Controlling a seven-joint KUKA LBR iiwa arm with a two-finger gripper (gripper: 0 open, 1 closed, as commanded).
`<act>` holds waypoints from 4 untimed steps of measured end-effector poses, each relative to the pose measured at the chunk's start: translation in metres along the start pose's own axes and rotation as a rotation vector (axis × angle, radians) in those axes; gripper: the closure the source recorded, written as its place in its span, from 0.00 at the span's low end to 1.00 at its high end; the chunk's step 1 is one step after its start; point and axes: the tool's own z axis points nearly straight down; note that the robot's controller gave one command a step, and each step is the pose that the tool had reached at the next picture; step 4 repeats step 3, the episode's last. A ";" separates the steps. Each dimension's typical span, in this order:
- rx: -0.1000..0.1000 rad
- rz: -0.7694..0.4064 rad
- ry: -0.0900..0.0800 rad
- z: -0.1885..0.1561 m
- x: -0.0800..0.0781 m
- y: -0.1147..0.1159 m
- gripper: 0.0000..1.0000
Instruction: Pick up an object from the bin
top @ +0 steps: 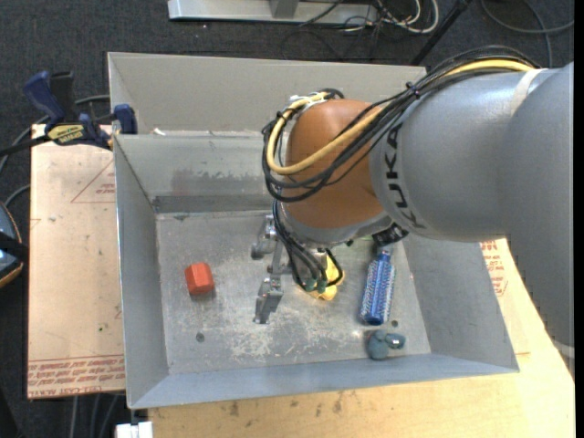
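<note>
I see the gripper (265,276) spread and empty over the bare mid-floor of the bin (228,340). Yellow-green thing (323,279) just beside at 3 o'clock, red block (199,279) at 9 with clear floor between.

The single camera looks steeply down on the grey metal bin (137,272) from above and slightly to one side. The KUKA arm (474,153) enters from the view's right, close beneath the lens.
</note>
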 end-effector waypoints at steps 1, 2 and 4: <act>-0.002 0.224 -0.004 0.105 -0.049 0.061 0.00; -0.008 0.224 -0.013 0.099 -0.051 0.063 1.00; -0.006 0.214 -0.009 -0.057 -0.040 0.090 1.00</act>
